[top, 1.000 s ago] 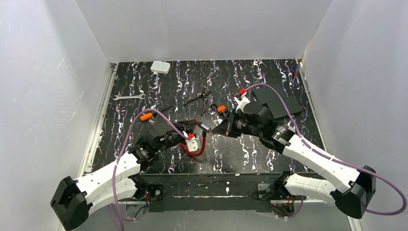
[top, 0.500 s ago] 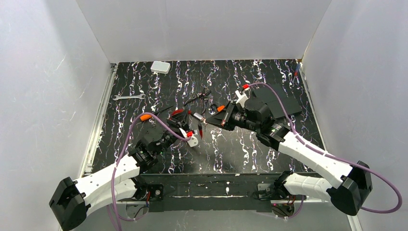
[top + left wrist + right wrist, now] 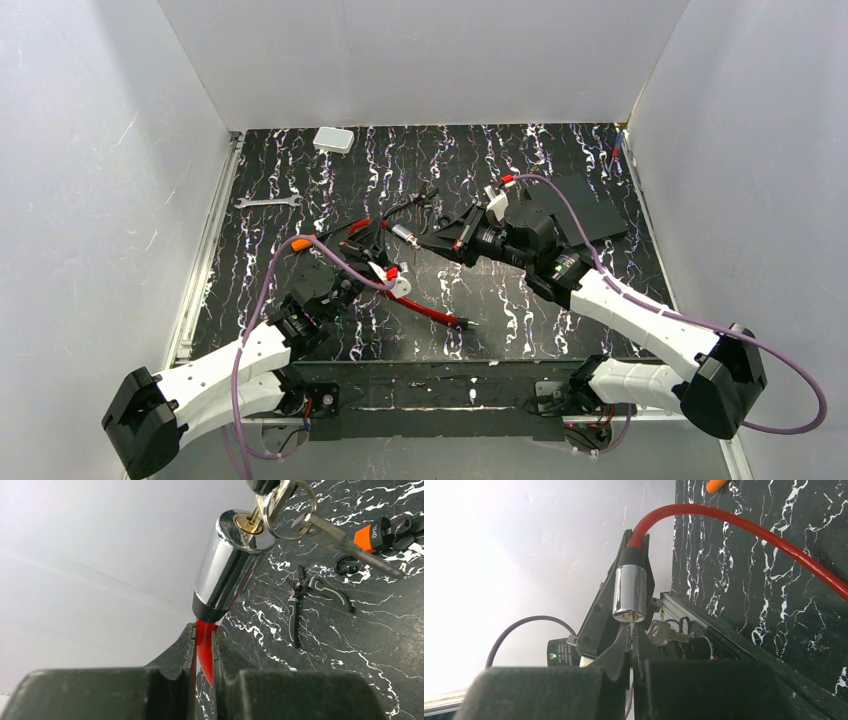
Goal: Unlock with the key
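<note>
The lock is a chrome cylinder (image 3: 227,567) (image 3: 629,592) (image 3: 405,237) on a red cable (image 3: 205,647) (image 3: 744,530). It is held above the table. My left gripper (image 3: 204,635) (image 3: 378,243) is shut on the red cable just below the cylinder. The key (image 3: 256,514) (image 3: 631,624) sits in the keyhole, and my right gripper (image 3: 631,636) (image 3: 424,241) is shut on it. A second key (image 3: 345,540) (image 3: 661,631) hangs from the ring. The cable's free end (image 3: 463,323) lies on the table, out of the cylinder.
Black-handled pliers (image 3: 410,205) (image 3: 305,592) and a black-and-orange piece (image 3: 380,530) lie behind the lock. A wrench (image 3: 267,202) and a white box (image 3: 333,139) lie at the back left. Black plates (image 3: 580,215) sit at the right, and an orange-handled tool (image 3: 305,242) by my left arm.
Both grippers have risen and moved toward the back with the lock. The closed red loop has opened, and the cable's free end now trails onto the table in front.
</note>
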Robot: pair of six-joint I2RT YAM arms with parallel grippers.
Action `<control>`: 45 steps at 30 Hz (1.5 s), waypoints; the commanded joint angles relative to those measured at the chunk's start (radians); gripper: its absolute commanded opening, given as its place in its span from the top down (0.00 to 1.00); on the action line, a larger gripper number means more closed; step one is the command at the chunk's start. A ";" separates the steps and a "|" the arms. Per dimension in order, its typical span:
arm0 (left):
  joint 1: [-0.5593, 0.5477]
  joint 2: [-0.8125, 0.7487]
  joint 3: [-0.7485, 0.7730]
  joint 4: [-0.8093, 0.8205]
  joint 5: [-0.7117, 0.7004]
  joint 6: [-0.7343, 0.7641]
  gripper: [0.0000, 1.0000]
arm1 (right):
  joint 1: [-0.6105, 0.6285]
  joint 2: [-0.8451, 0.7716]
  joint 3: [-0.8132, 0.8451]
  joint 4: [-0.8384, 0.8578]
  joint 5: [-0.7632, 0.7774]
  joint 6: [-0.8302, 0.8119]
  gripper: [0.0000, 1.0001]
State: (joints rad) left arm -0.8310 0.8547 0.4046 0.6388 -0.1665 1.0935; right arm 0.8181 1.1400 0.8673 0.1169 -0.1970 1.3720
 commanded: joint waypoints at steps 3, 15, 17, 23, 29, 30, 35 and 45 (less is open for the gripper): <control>-0.042 -0.026 0.010 0.088 0.111 -0.003 1.00 | -0.003 -0.004 -0.024 0.091 0.053 0.022 0.99; -0.044 -0.043 0.008 0.087 0.121 -0.018 1.00 | -0.005 -0.020 -0.050 0.119 0.069 0.017 0.99; -0.042 -0.044 0.008 0.087 0.122 -0.023 1.00 | -0.005 -0.029 -0.049 0.107 0.079 -0.009 0.99; -0.043 -0.030 0.006 0.087 0.128 -0.021 1.00 | -0.007 -0.056 -0.030 0.009 0.104 -0.146 0.99; -0.043 -0.025 0.004 0.087 0.116 -0.018 1.00 | -0.007 -0.096 0.019 -0.105 0.119 -0.322 0.34; -0.042 -0.023 0.004 0.087 0.114 -0.016 1.00 | -0.007 -0.103 0.040 -0.147 0.129 -0.362 0.29; -0.043 -0.015 0.003 0.087 0.119 -0.018 1.00 | -0.007 -0.128 0.137 -0.279 0.142 -0.616 0.21; -0.043 -0.013 0.004 0.083 0.127 -0.020 1.00 | -0.007 -0.109 0.146 -0.212 0.005 -0.698 0.19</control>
State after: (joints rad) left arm -0.8680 0.8471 0.4023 0.6731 -0.0608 1.0882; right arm 0.8116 1.0016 0.9878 -0.1493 -0.1280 0.7246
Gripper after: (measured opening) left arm 0.069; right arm 0.810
